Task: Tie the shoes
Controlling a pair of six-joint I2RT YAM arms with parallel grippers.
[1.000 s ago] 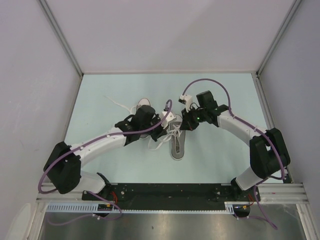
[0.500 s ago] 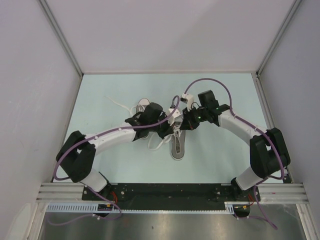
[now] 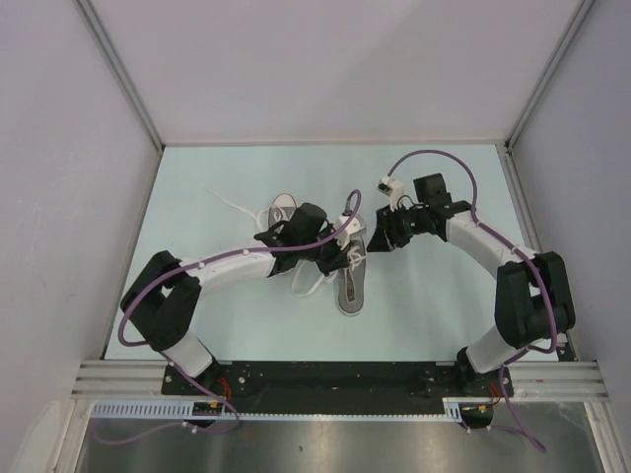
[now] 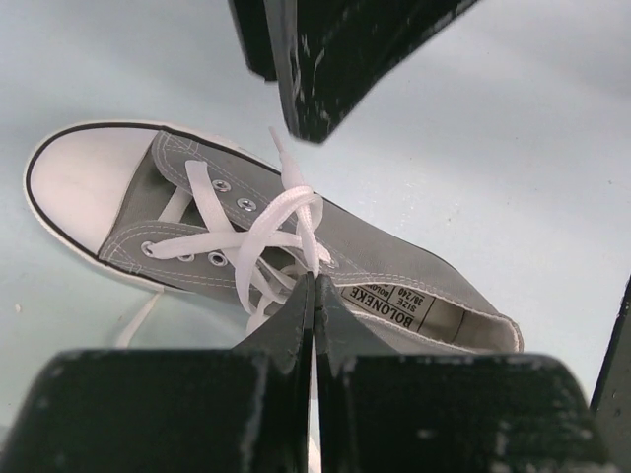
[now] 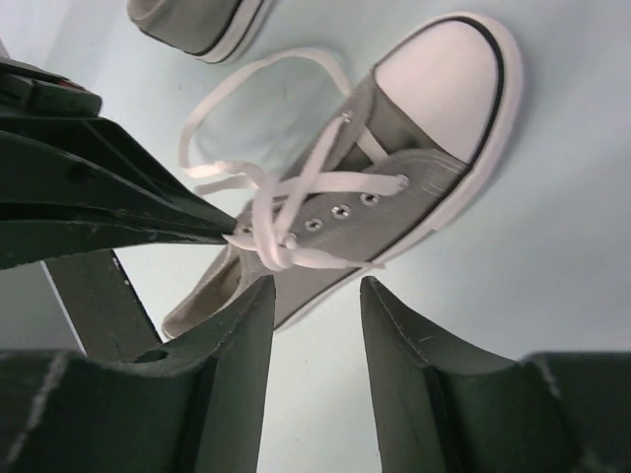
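Two grey shoes with white toe caps lie on the pale table. The nearer shoe (image 3: 350,293) (image 4: 394,258) (image 5: 426,163) lies between the grippers. Its white lace (image 4: 264,229) (image 5: 266,241) forms a loose knot over the eyelets. My left gripper (image 3: 341,258) (image 4: 314,281) is shut on a strand of that lace, just above the shoe's tongue. My right gripper (image 3: 379,239) (image 5: 315,291) is open beside the shoe with nothing between its fingers. The second shoe (image 3: 282,208) (image 5: 197,25) lies behind the left arm, partly hidden.
A loose lace end (image 3: 223,202) trails left from the second shoe. White walls close in the table (image 3: 444,305) on three sides. In the left wrist view the right gripper's dark fingers (image 4: 315,69) hang over the shoe.
My right gripper has opened and drawn back to the right, away from the lace. The left arm has swung right over the nearer shoe, still shut on the lace.
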